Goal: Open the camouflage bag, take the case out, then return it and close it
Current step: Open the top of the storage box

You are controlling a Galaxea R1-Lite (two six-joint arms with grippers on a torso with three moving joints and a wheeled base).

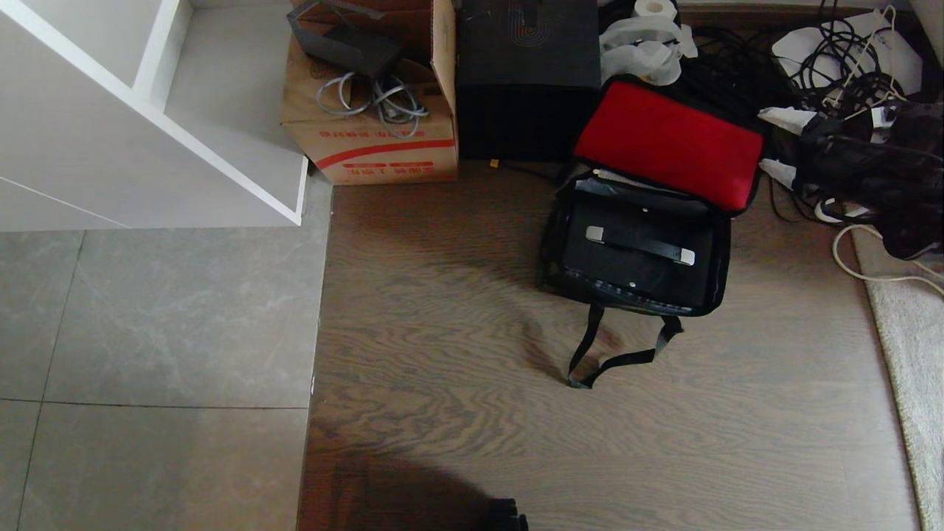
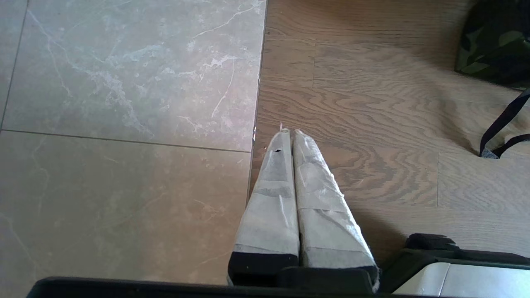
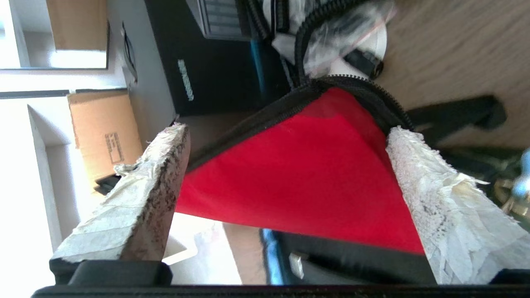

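While the camouflage bag (image 1: 636, 243) lies on the wooden floor (image 1: 457, 413) with its lid thrown back, the red flap lining (image 1: 670, 141) faces upward and leans toward the tangle of cables (image 1: 841, 66) behind. Inside the open bag rests the case (image 1: 634, 254), flat and black, its bar handle (image 1: 640, 245) with silver end mounts lying across the top. A black strap (image 1: 619, 354) trails from the bag's near edge onto the floor. Beside the bag stands a tall black box (image 1: 527, 74), and next to that a brown cardboard carton (image 1: 376, 125).

Right end effector (image 3: 285, 182): seen from the head and its own wrist, it is spread wide with nothing between its padded fingers (image 3: 145, 194), and it frames a corner of the red lining and the zipper edge (image 3: 352, 89). Whether either finger touches the fabric cannot be settled from these angles; they appear to stand just clear of it. Left end effector (image 2: 290, 186): closed and empty, parked over the seam between the grey tile (image 2: 124, 124) and the wood, well apart from the bag.

Step in hand, as judged: the opening is done, or the case is already returned; the frames fit either. If removal is next, the right arm must drop to the handle and close across it; if closing, it must take the lid's edge and fold it forward.
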